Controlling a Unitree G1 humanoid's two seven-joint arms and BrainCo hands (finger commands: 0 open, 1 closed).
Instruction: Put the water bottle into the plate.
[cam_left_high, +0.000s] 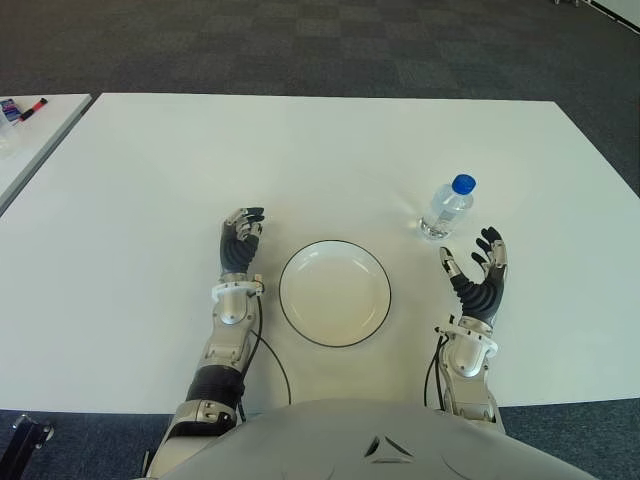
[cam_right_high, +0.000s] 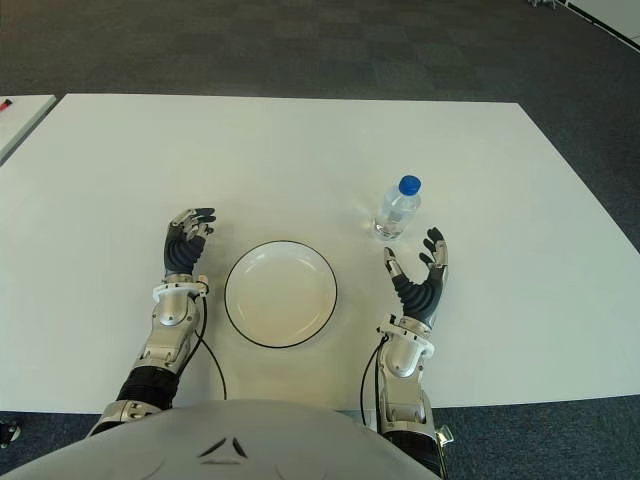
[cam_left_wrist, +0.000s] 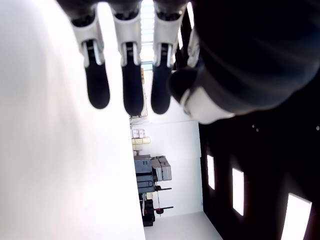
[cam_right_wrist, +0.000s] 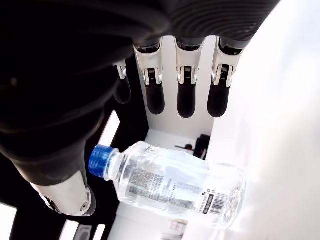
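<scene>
A small clear plastic water bottle with a blue cap (cam_left_high: 447, 208) stands upright on the white counter (cam_left_high: 300, 150), at about two o'clock from the round white plate with a thin dark rim (cam_left_high: 335, 293), well clear of it. The right hand (cam_left_high: 478, 272) is just short of the bottle, at its five o'clock, fingers spread and thumb out, holding nothing; from its wrist the bottle fills the open gap between thumb and fingers without touching them. The left hand (cam_left_high: 240, 238) shows at the plate's ten o'clock, fingers loosely curled and empty. To my eye this is the reach, with the grasp not yet made. Next the right hand needs to advance toward eleven o'clock, wrap the body below the cap, lift, then carry it to eight o'clock over the plate
</scene>
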